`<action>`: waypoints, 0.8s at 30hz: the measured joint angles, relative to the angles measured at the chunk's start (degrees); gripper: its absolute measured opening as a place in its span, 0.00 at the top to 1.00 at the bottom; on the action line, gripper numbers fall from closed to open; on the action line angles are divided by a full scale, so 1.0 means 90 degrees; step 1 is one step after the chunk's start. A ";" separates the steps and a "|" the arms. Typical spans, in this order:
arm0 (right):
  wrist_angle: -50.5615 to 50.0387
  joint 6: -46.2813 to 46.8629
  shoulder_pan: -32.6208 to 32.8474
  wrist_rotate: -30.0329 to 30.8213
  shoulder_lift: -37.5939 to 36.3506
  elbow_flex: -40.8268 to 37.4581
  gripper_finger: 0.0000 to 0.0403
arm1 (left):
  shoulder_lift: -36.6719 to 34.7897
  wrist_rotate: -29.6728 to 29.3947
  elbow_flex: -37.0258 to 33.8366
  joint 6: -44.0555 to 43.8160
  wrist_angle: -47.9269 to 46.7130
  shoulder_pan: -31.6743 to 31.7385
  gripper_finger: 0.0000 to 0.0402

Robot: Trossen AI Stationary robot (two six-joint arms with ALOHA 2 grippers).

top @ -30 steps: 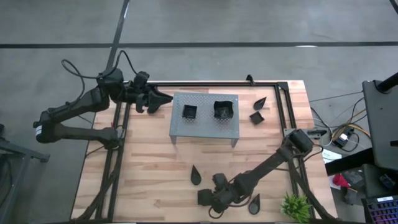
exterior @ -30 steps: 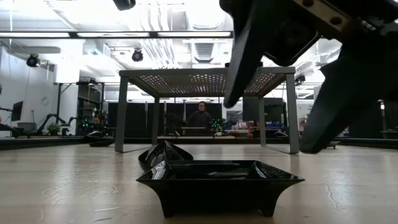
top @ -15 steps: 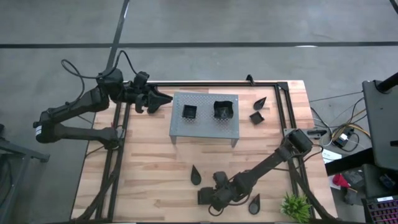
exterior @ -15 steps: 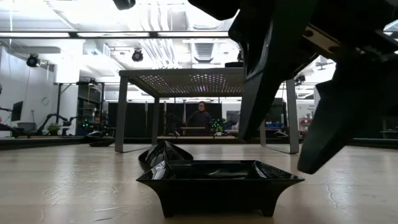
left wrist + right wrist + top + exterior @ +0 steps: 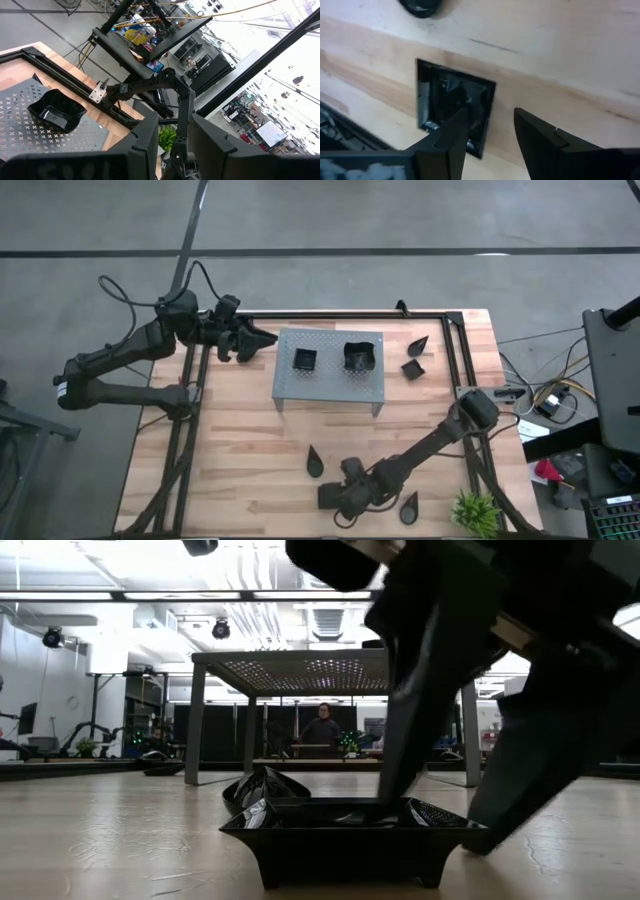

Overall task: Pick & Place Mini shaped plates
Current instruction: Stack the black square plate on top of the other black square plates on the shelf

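In the low view, right gripper (image 5: 440,830) straddles square plate's (image 5: 350,830) rim.

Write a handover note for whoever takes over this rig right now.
Right end effector: open, fingers straddling one rim of the glossy black square dish at the front edge.
Left end effector: open, empty, beside the grey perforated metal rack.
Done: two square dishes on the rack.
Left: this dish, two teardrop dishes nearby, plus a teardrop and square right of the rack.
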 joint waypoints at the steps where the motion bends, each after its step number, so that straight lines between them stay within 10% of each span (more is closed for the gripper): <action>1: 0.0056 0.0025 0.0001 -0.0004 0.0027 0.0024 0.61 | 0.0000 0.0000 0.0000 -0.0002 -0.0002 0.0000 0.74; 24: 0.0008 -0.0084 -0.0003 -0.0017 0.0043 0.0039 0.96 | 0.0002 -0.0001 0.0000 0.0080 -0.0005 0.0005 0.74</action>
